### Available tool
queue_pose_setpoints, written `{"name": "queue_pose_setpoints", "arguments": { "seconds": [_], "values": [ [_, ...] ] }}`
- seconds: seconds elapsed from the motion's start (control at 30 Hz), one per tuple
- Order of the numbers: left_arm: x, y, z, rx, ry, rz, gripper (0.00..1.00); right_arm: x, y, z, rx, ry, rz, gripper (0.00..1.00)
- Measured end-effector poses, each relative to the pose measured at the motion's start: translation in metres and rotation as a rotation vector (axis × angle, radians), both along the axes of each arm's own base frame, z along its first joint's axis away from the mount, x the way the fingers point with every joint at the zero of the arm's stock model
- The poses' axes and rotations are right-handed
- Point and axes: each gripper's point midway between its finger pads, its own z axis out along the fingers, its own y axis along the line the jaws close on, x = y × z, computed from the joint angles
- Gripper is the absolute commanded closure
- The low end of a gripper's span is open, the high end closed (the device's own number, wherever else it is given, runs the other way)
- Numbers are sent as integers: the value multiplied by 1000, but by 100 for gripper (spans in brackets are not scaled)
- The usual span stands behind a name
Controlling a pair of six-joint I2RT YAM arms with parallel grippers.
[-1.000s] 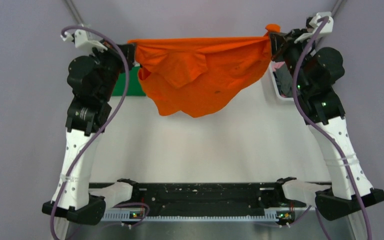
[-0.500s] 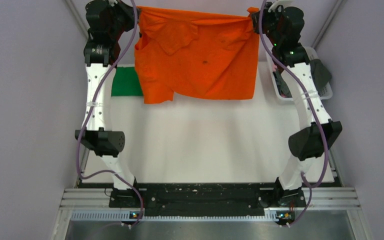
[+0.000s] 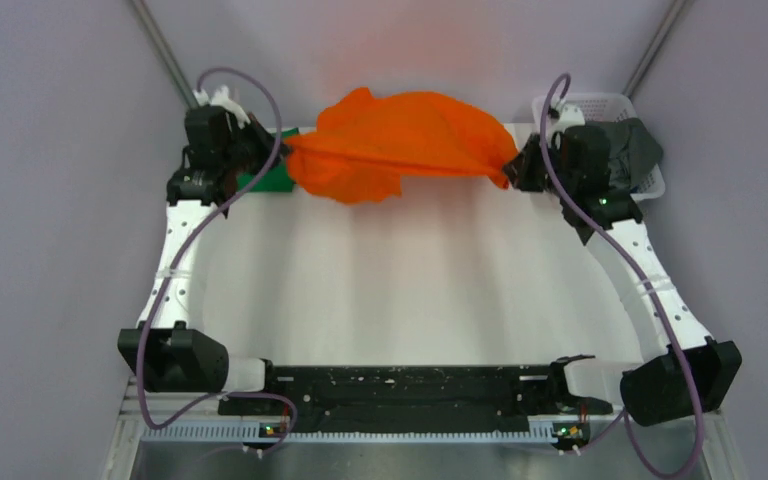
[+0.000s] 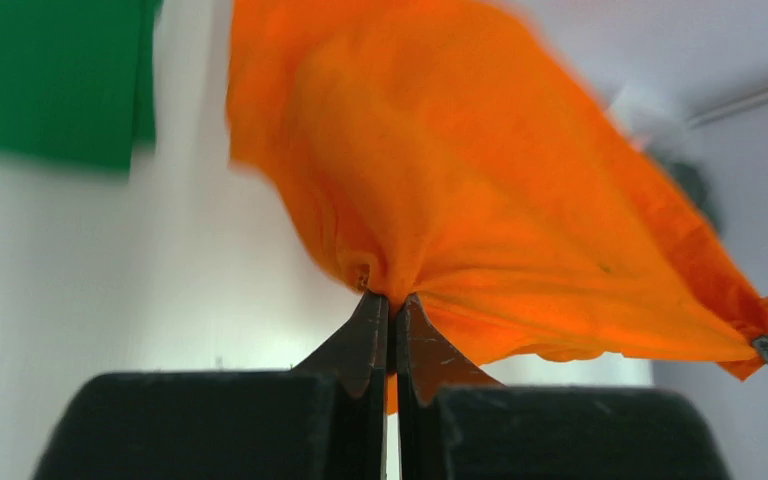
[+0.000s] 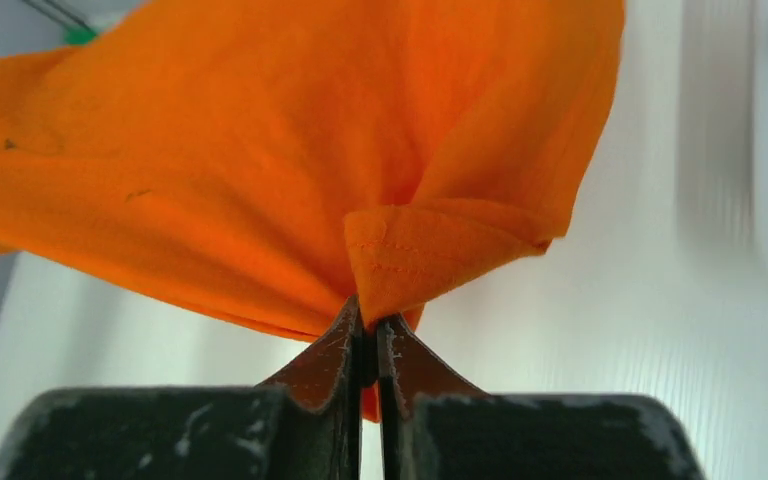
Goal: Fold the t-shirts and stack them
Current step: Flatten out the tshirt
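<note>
A white counter (image 3: 400, 290) between pale lilac walls (image 3: 50, 200), seen from above, with the orange t-shirt (image 3: 400, 140) strung across its far end between the two robot arms. The cloth is bunched and billowing in the middle and drawn to a narrow point at each side. Whether its lower edge touches the counter cannot be told. The left pincer (image 4: 392, 305) is pressed together on a gathered fold at the shirt's left end, the fabric fanning out from its tips. The right pincer (image 5: 368, 330) is pinching a stitched hem corner at the shirt's right end, the hem folded over just above its tips. The green t-shirt (image 3: 270, 178) lies flat on the counter in the far left corner, partly hidden by the left arm (image 3: 185, 250) and just beside the orange cloth. The dark grey t-shirt (image 3: 635, 150) sits heaped in the white basket (image 3: 585, 102) in the far right corner, spilling over its rim behind the right arm (image 3: 640, 270). Backgrounds in both wrist views are blurred
</note>
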Motion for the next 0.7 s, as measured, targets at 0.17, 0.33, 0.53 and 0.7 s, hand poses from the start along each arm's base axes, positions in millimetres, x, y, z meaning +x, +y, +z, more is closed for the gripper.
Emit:
{"name": "queue_pose_setpoints", "arguments": {
  "seconds": [0.17, 0.33, 0.53, 0.7],
  "values": [
    [-50, 5, -194, 5, 530, 34, 59, -71, -31, -154, -62, 478, -147, 15],
    [-100, 7, -289, -12, 896, 49, 33, -128, -65, -225, -189, 759, -297, 1],
    [-122, 3, -291, -33, 905, 57, 4, -125, -75, -227, -219, 750, -349, 1],
    [-127, 0, -278, -11, 853, 53, 1, -105, -59, -226, -166, 699, -278, 1]
  ]
}}
